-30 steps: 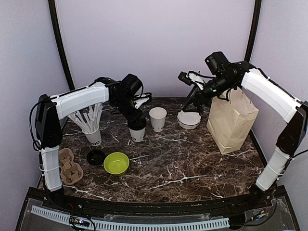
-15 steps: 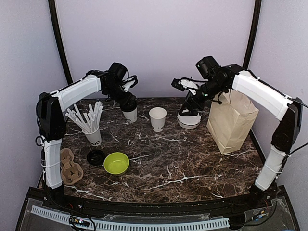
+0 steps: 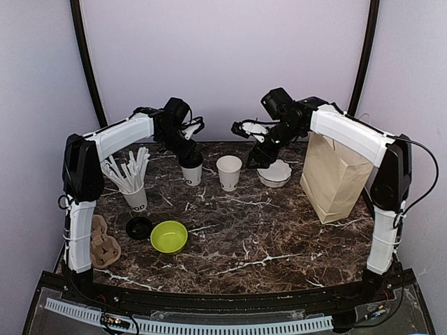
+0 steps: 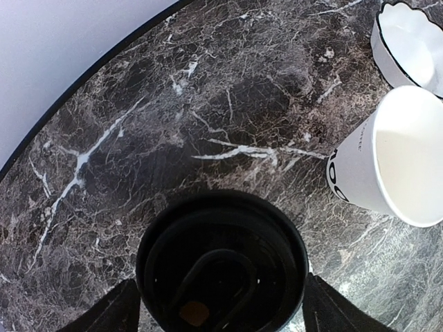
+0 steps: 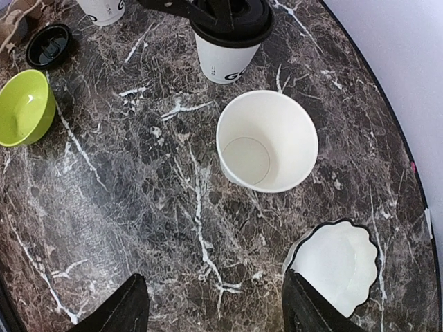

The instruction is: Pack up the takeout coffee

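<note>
One takeout coffee cup, white with a black lid, stands on the marble at the back left. My left gripper straddles it. Its fingers sit tight beside the lid on both sides, and I cannot make out whether they still press it. A second white lettered cup stands lidless and empty just to its right. A loose black lid lies near the green bowl. My right gripper hovers open over bare marble between the lidless cup and a white scalloped bowl, holding nothing.
A brown paper bag stands upright at the right. A cup of white straws, a lime-green bowl and a cardboard cup carrier sit at the left. The table's back edge runs just behind the cups.
My left arm moved the lidded cup back and left, and it now stands beside the lidless cup. My right gripper shifted a little left from over the scalloped bowl to between it and the lidless cup.
</note>
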You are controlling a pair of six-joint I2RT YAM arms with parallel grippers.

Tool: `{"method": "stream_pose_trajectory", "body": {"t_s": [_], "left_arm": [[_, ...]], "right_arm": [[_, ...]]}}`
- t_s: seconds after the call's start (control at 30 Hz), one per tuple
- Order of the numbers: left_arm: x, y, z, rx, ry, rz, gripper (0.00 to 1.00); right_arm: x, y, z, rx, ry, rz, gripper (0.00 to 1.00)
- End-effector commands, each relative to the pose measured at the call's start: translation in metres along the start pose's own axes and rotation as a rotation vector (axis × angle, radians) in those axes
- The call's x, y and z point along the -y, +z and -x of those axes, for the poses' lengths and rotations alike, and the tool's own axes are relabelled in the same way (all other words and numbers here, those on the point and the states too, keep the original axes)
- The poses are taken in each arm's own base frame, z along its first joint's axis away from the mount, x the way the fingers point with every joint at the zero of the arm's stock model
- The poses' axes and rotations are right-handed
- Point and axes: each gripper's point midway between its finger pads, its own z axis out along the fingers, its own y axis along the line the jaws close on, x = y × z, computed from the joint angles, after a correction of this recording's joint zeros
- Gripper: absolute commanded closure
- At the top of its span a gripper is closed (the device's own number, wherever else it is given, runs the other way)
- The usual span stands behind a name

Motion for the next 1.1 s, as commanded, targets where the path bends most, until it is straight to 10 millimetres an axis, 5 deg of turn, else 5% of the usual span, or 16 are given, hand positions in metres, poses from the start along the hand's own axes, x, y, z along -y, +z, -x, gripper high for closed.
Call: {"method": "stream_pose_trajectory", "body": {"t_s": [0.0, 0.27, 0.5, 0.67, 0.77, 0.93, 1.07], "left_arm": [[-0.003, -0.007, 0.011, 0.033, 0.002, 0.005, 0.13], [-0.015, -0.041, 0.033, 0.087, -0.011, 0.068, 0.01], [-0.023, -0.12, 0.046, 0.204, -0.058, 0.12, 0.01], [0.0, -0.175, 0.037, 0.286, -0.066, 0.017, 0.02], [0.02, -0.19, 0.017, 0.275, -0.034, -0.046, 0.03], [0.05, -0.227, -0.016, 0.267, 0.021, -0.173, 0.05], [0.067, -0.234, -0.049, 0.225, 0.008, -0.227, 0.1]], "right_arm": [[0.004, 0.009, 0.024, 0.044, -0.004, 0.0, 0.34], [-0.002, 0.05, 0.04, 0.038, -0.024, 0.051, 0.34], [0.006, 0.092, 0.038, 0.001, -0.037, 0.037, 0.33], [0.007, 0.116, 0.023, -0.05, -0.046, 0.043, 0.34], [0.005, 0.123, 0.015, -0.074, -0.051, 0.053, 0.44], [-0.006, 0.115, 0.016, -0.069, -0.071, 0.081, 0.84], [-0.016, 0.102, 0.02, -0.055, -0.091, 0.083, 0.95]]}}
